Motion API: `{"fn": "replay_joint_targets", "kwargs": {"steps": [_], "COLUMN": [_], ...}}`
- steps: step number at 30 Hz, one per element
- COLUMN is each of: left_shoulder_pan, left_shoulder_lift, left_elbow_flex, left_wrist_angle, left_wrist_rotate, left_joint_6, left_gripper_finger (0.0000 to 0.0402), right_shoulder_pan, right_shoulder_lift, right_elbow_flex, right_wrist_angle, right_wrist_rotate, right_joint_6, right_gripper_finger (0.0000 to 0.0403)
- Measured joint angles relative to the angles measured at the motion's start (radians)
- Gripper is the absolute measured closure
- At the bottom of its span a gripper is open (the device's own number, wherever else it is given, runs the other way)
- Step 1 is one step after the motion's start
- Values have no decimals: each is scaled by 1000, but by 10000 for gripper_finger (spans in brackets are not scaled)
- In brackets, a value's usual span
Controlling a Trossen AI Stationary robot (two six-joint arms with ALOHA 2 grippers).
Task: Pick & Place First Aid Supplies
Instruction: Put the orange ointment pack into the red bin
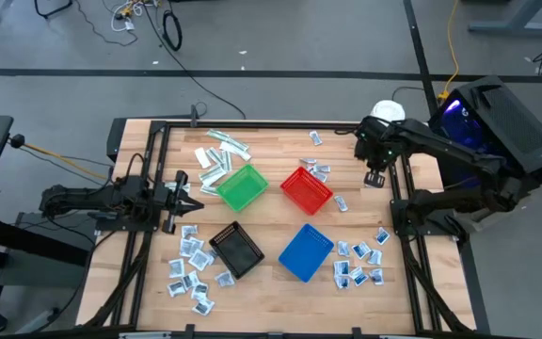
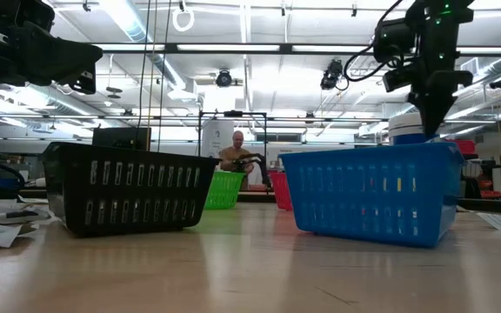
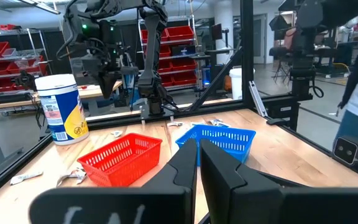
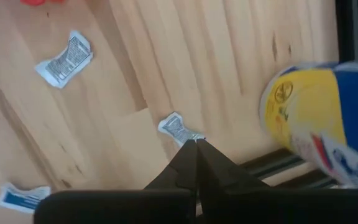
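Small flat white-and-blue wrapped packets (image 1: 192, 268) lay scattered near left and near right of the wooden table (image 1: 271, 292). Left gripper (image 1: 194, 191) hovered mid-left, fingers closed, empty. Far right, right gripper (image 4: 196, 142) pinched shut over one packet (image 4: 178, 129) beside yellow-labelled tub (image 4: 319, 118).

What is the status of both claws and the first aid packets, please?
Left claw shut, empty, at table's left edge. Right claw shut, pointing down above a small packet beside the tub. Baskets look empty.
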Motion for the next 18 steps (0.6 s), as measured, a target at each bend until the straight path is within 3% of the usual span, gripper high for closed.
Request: {"fn": "replay_joint_targets", "kwargs": {"steps": [9, 18], "left_shoulder_pan": [0, 0], "left_shoulder_lift": [0, 0], "left_elbow_flex": [0, 0], "left_wrist_angle": [0, 0], "left_wrist_rotate": [0, 0], "left_joint_6": [0, 0], "left_gripper_finger": [376, 376], "right_shoulder_pan": [0, 0], "right_shoulder_lift": [-2, -2], "right_elbow_flex": [-1, -1], "right_wrist_angle": [15, 21], "right_wrist_rotate": [-39, -60], "right_joint_6": [-228, -377], "right_gripper_finger": [384, 287]}}
